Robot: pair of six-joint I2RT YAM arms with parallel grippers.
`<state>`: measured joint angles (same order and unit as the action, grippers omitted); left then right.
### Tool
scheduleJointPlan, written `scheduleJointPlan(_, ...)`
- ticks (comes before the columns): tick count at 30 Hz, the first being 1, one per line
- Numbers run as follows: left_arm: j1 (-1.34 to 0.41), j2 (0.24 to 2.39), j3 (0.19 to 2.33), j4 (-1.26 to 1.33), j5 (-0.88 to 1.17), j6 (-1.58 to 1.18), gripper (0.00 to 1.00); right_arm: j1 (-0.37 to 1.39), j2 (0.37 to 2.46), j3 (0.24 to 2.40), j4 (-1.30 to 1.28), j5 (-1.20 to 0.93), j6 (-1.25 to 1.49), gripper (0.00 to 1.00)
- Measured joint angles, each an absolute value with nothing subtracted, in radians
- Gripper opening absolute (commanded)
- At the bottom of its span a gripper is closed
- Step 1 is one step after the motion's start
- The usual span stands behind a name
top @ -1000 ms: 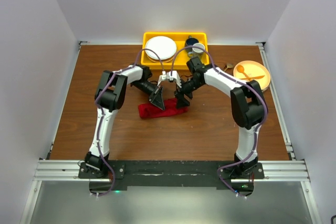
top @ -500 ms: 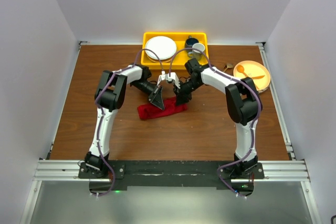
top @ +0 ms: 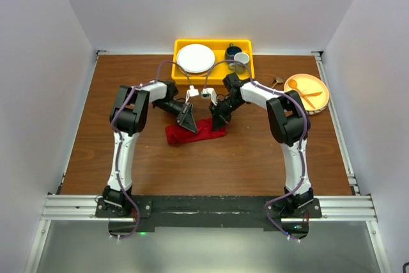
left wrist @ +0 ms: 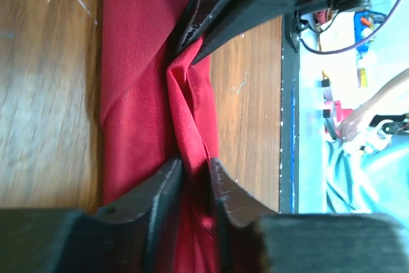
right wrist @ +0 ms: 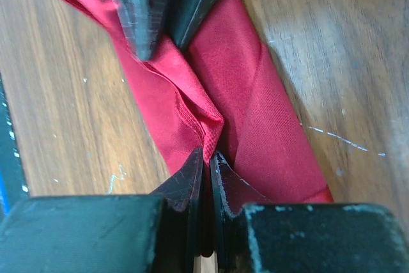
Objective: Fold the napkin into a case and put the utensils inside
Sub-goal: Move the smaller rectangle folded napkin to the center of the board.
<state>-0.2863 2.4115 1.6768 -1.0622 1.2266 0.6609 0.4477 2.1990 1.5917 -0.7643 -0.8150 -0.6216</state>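
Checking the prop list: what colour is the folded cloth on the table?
The napkin is plain bright red; right wrist view shows it best.

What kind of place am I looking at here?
Probably a robotics lab's test booth: white walls box in a wooden table, two arms are bolted to a metal rail, a yellow tray holds dishes.
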Motion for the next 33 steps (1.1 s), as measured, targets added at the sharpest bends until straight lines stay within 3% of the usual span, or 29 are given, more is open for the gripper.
scheduleJointPlan(1, -0.28, 2.401, 1.665, -1.05, 1.233, 0.657, 0.5, 0.448, 2.203, 1.595, -0.764, -0.819, -0.607, 0.06)
scheduleJointPlan(2, -0.272, 2.387, 1.648, -1.028, 1.243, 0.649, 0.53, 0.448, 2.207, 1.597, -0.764, -0.824, -0.596, 0.06)
scheduleJointPlan(10, -0.16, 2.18, 1.461, -0.795, 1.231, 0.558, 0.6, 0.446, 2.214, 1.597, -0.77, -0.833, -0.551, 0.02)
scheduleJointPlan(15, -0.094, 1.937, 1.3, -0.654, 1.119, 0.559, 0.78, 0.444, 2.22, 1.598, -0.779, -0.849, -0.54, 0.02)
scheduleJointPlan(21, -0.133, 1.725, 1.138, -0.502, 0.941, 0.655, 0.75, 0.443, 2.231, 1.605, -0.807, -0.864, -0.533, 0.02)
scheduleJointPlan(33, -0.319, 1.778, 1.139, -0.392, 0.848, 0.86, 0.66, 0.435, 2.253, 1.623, -0.872, -0.893, -0.529, 0.0)
